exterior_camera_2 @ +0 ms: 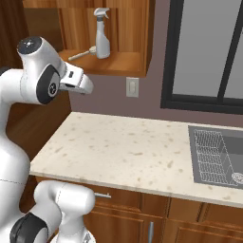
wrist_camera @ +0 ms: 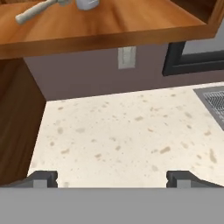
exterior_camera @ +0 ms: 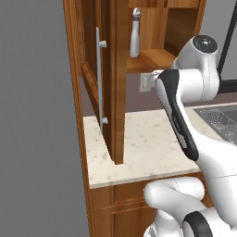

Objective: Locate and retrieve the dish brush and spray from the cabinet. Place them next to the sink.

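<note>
One pale grey-white spray (exterior_camera_2: 102, 34), trigger nozzle, narrow neck, upright.

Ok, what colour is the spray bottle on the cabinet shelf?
Pale grey-white all over. The spray bottle shows best in the right base view.

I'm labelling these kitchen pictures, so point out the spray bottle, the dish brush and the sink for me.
spray bottle (exterior_camera_2: 102, 43), right base view, middle of its body.
dish brush (exterior_camera_2: 80, 55), right base view, along its handle on the cabinet shelf.
sink (exterior_camera_2: 204, 133), right base view, bare strip of the basin above the rack.
</note>
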